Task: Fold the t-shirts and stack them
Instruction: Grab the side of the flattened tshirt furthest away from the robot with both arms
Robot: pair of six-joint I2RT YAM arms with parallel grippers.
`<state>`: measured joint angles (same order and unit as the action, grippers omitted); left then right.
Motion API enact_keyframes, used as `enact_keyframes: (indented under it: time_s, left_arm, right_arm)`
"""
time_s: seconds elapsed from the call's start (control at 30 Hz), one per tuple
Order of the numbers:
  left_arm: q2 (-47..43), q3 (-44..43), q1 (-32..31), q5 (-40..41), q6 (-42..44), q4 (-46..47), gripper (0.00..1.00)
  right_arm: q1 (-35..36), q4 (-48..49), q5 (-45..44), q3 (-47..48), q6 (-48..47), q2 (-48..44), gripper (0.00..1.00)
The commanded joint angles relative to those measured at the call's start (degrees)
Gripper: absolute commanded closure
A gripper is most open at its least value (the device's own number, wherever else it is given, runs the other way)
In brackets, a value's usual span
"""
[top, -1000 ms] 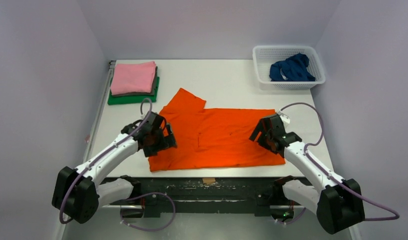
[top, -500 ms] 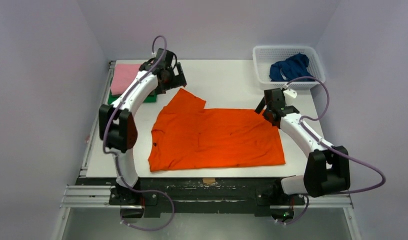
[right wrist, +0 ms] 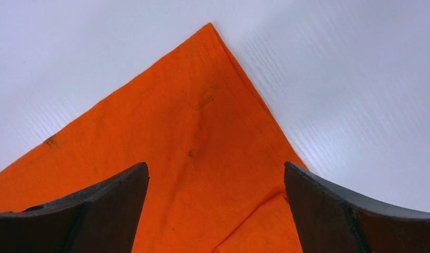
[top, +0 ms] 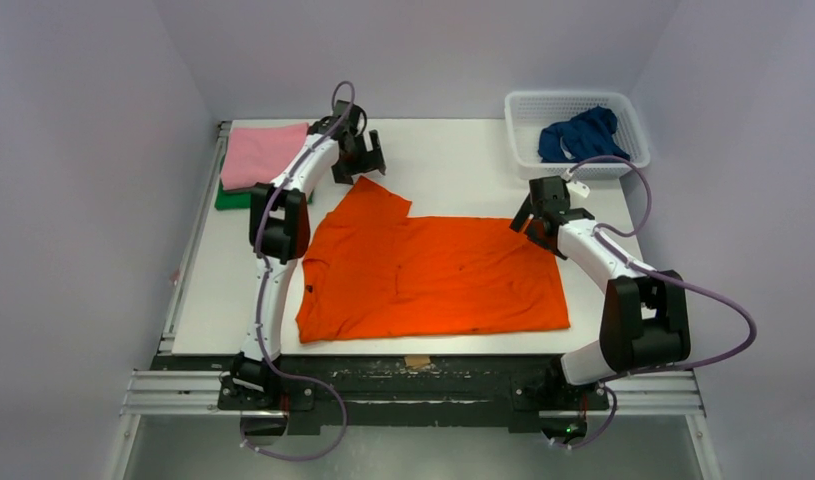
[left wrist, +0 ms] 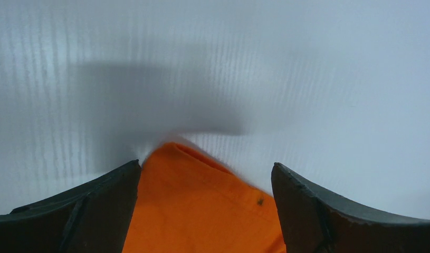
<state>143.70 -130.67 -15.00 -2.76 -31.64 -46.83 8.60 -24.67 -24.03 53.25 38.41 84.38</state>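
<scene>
The orange t-shirt (top: pixel 433 275) lies spread flat on the white table, one sleeve pointing to the far left. My left gripper (top: pixel 361 168) is open just above that sleeve's tip (left wrist: pixel 202 205); the cloth lies between its jaws. My right gripper (top: pixel 536 220) is open over the shirt's far right corner (right wrist: pixel 202 121). A folded stack sits at the far left: pink shirt (top: pixel 263 152) on top, a dark grey layer under it, green shirt (top: pixel 233 198) at the bottom. The dark blue shirt (top: pixel 583 135) lies crumpled in the basket.
The white mesh basket (top: pixel 575 103) stands at the table's far right corner. The table's metal rail (top: pixel 193 250) runs along the left edge. Purple-grey walls close in on three sides.
Both arms have stretched from over the shirt's middle to its far side. The left gripper moved to the far sleeve tip, the right to the far right corner. The shirt lies unmoved.
</scene>
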Motion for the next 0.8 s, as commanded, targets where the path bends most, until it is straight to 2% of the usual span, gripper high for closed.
enact_keyframes:
  time_s: [0.0,0.13,0.3,0.47,0.57,0.7,0.77]
  left_arm:
    - [-0.55,-0.3,0.2,-7.68,0.51,4.7,0.1]
    - [0.9,-0.52,-0.1,-11.81,1.37,2.17,0.15]
    - [-0.08,1.3,-0.74,-10.73,2.27,-0.06,0.25]
    - [1.59,-2.51,-1.37,-6.62,1.19,-3.77,0.38]
    - [2.12,-4.19,-2.38,-3.07,0.0,-7.12,0.4]
    - [0.21,-3.92,-2.33,7.55,-0.57,-10.19,0.41]
    - [-1.16,-3.03,-1.38,6.72,0.42,-8.5,0.4]
  right_arm:
    - [-0.08,1.57,0.73,2.04,-0.8,-0.7,0.04]
    - [-0.12,1.5,1.11,1.83,-0.88,-0.86,0.05]
    - [-0.08,1.92,1.73,1.08,-0.8,-1.64,0.05]
    - [-0.08,1.92,2.29,0.63,-0.8,-2.01,0.06]
    - [-0.12,1.61,2.24,0.62,-0.98,-2.46,0.06]
    - [-0.08,1.18,1.36,0.27,-1.24,-3.64,0.06]
    - [-0.08,1.72,1.35,-0.21,-1.25,-4.1,0.06]
